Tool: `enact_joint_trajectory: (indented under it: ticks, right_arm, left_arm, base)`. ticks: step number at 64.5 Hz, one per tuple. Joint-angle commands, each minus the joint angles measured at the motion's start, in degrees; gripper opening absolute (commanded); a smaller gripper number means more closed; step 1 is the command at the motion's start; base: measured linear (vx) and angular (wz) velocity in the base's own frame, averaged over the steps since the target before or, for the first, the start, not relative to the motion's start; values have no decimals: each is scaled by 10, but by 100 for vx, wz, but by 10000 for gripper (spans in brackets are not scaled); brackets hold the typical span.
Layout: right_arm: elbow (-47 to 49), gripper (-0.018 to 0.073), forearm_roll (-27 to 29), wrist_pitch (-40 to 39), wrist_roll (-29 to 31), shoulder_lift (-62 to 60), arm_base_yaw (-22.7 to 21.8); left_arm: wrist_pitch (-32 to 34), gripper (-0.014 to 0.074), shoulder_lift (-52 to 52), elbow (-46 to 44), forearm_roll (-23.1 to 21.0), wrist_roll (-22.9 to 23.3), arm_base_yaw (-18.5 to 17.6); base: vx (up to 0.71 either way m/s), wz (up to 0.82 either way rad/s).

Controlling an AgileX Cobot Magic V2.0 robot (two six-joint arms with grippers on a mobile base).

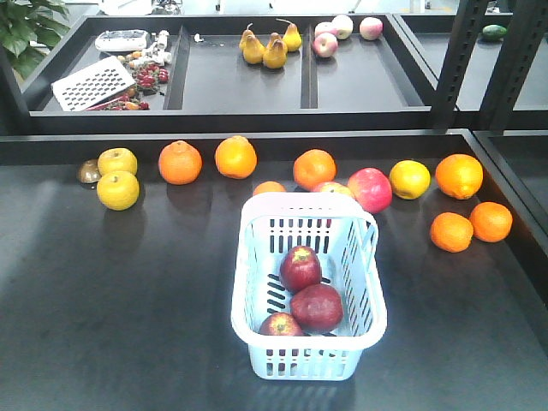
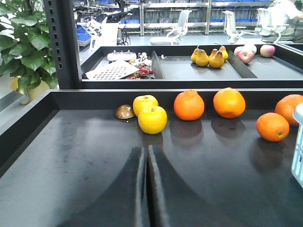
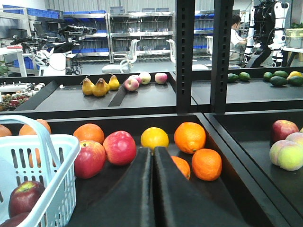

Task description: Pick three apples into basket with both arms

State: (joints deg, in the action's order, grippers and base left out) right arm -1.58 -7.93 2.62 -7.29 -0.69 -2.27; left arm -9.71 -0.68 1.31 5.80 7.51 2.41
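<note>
We count three apples [image 1: 300, 268] already in the basket [image 1: 257, 342], so we judge the task done. Behind the basket, oranges [image 1: 235, 157] line the worktop [image 1: 103, 308]. Our left gripper [image 2: 144, 158] and right gripper [image 3: 153, 158] are both clenched, holding nothing.

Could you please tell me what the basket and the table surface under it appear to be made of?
The basket looks like moulded plastic: pale blue-white, glossy, with evenly cut slots in its walls and thin hoop handles. The table surface seems a dark, smooth sheet, perhaps coated metal or laminate; it carries soft reflections of the fruit, so the finish is semi-matt. Which one cannot be told.
</note>
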Motion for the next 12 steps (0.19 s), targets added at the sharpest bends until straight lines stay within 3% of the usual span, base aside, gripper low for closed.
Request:
enact_joint_trajectory:
  ticks: [1,12]
  right_arm:
    - [-8,-4,-6,-44,1,-7,-4]
    - [-8,-4,-6,-44,1,-7,-4]
  left_arm:
    - [43,-6,-9,5,0,4,0]
    - [43,-6,-9,5,0,4,0]
  base:
    - [0,0]
    - [0,0]
